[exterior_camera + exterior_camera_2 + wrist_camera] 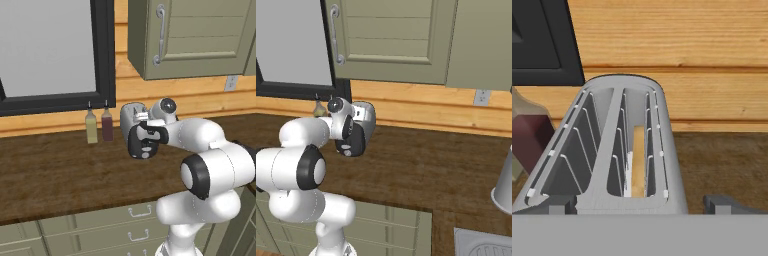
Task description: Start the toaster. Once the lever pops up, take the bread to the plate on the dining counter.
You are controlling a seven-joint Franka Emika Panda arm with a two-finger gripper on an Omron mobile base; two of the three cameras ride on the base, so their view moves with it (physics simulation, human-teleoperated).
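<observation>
In the left base view, your white arm (210, 170) rises from the lower right of the frame and reaches toward the centre, where its gripper (145, 131) sits over the near end of the toaster (131, 114). The silver toaster stands on the dark wood desk (60, 170) at mid-frame, close to the timber wall, and its black end face is partly covered by the hand. Just left of it, two slim bottles stand side by side: a yellowish bottle (91, 126) and a dark red bottle (107, 124). A black-framed window (50, 50) fills the upper left, a grey-green cabinet (195, 35) the upper right, and handled drawers (135, 225) run along the bottom.

In the right base view, your arm climbs from the lower left, and the hand meets the toaster (367, 116) left of centre, against the wall. A wall socket (482, 97) shows at the right, and a pale grey vessel (503, 187) stands at the right edge.

In the hand view, you look down into the toaster's two slots from just above. The bread (638, 161) stands on edge in the right-hand slot, a thin pale strip sunk below the rim. One dark fingertip (724, 204) shows at the lower right, off to the side of the toaster; the jaws stand spread wide and pinch nothing.
</observation>
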